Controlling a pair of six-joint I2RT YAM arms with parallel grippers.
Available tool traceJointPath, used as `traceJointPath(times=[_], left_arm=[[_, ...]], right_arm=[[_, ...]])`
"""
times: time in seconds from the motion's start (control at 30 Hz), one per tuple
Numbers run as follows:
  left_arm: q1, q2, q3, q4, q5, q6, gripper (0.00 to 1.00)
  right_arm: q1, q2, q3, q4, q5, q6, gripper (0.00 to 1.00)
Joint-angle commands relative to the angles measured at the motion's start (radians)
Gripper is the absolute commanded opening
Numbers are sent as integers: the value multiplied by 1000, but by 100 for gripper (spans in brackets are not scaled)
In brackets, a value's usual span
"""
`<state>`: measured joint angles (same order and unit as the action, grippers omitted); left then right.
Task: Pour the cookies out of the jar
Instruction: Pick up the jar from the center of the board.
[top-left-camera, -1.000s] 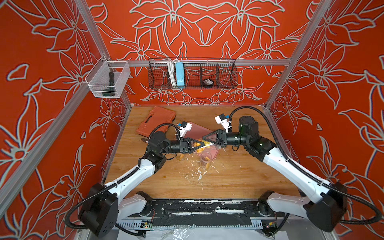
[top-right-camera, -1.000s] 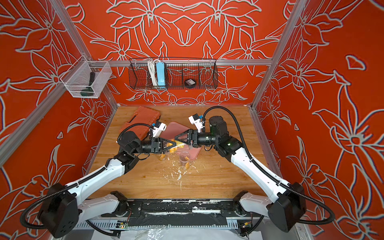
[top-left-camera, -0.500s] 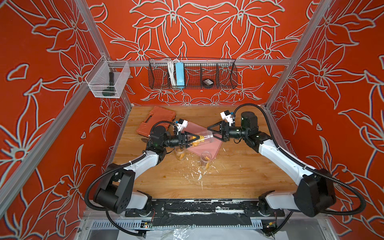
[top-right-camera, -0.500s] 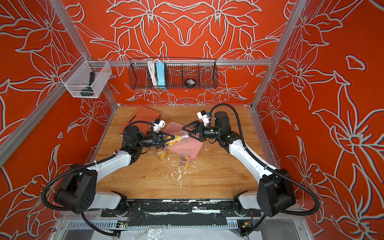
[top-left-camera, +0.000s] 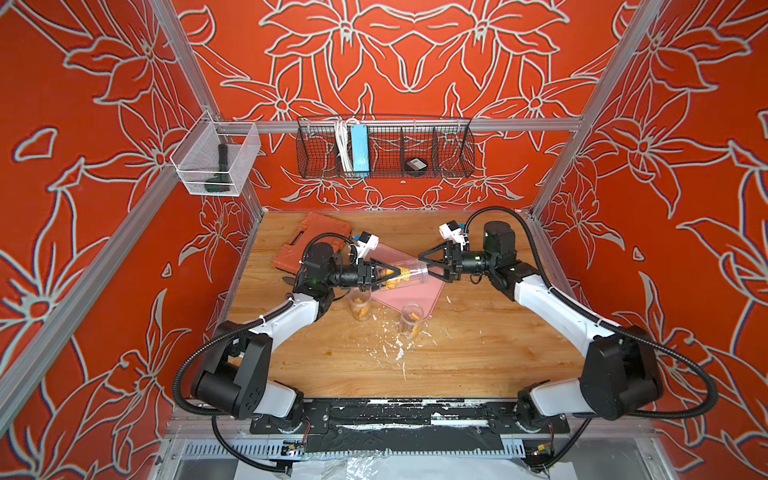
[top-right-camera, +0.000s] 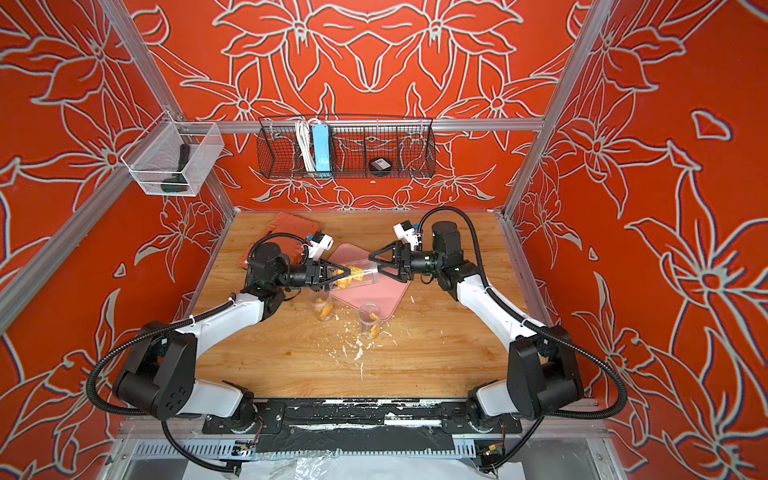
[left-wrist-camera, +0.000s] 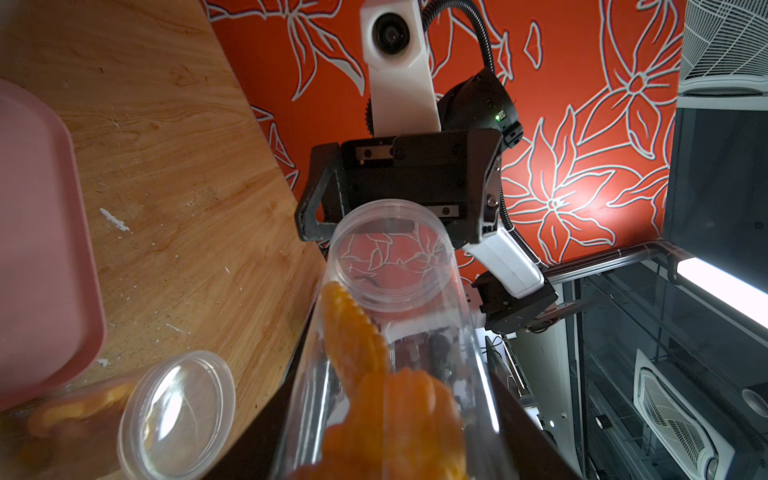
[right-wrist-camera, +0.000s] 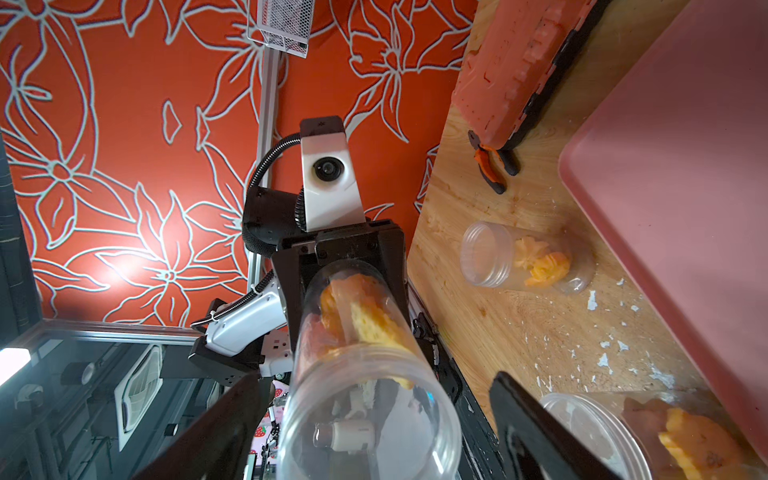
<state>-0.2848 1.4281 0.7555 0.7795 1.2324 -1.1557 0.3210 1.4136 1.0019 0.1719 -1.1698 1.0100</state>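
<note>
A clear jar (top-left-camera: 409, 276) (top-right-camera: 361, 275) lies level in the air above the pink tray. My left gripper (top-left-camera: 397, 274) (top-right-camera: 347, 272) is shut on one end of it. Orange and yellow cookies (left-wrist-camera: 390, 407) (right-wrist-camera: 361, 316) sit inside, bunched toward the left gripper's end. My right gripper (top-left-camera: 429, 268) (top-right-camera: 380, 269) faces the left one and is open. In the right wrist view its dark fingers (right-wrist-camera: 523, 419) flank the jar's (right-wrist-camera: 365, 407) free end with a gap on each side. The left wrist view looks along the jar (left-wrist-camera: 390, 257) to the right gripper (left-wrist-camera: 399, 195).
The pink tray (top-left-camera: 415, 295) lies under the jar. Two more clear jars holding cookies stand on the wood, one (top-left-camera: 359, 305) left of the tray and one (top-left-camera: 411, 320) at its front corner. White crumbs (top-left-camera: 395, 349) are scattered in front. An orange case (top-left-camera: 311, 241) and pliers (right-wrist-camera: 492, 166) lie back left.
Both grippers and the jar have shifted back over the pink tray. The right jaws spread wide off the jar's end, then narrowed a little; the left keeps its hold.
</note>
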Motion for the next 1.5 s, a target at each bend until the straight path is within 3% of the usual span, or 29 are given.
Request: traceJointPath(times=[0.0,0.7,0.9,1.33,1.47], left_arm=[[12,7,27,9,32,14,51],[19,8,34,-8,38,31,51],[19,1,34,-13,38,33,51],[50,55,58,-9,48,45,50],[67,97,61,71,60,-24,48]], right_arm=[[7,-15,-20,63,-45,42,86],[46,-72,-45,15,-67,33,81],[45,-87,-54,16,-67,33,73],[38,-62,-65,37,-52,28,63],[25,-32,-49,68,-52,15,62]])
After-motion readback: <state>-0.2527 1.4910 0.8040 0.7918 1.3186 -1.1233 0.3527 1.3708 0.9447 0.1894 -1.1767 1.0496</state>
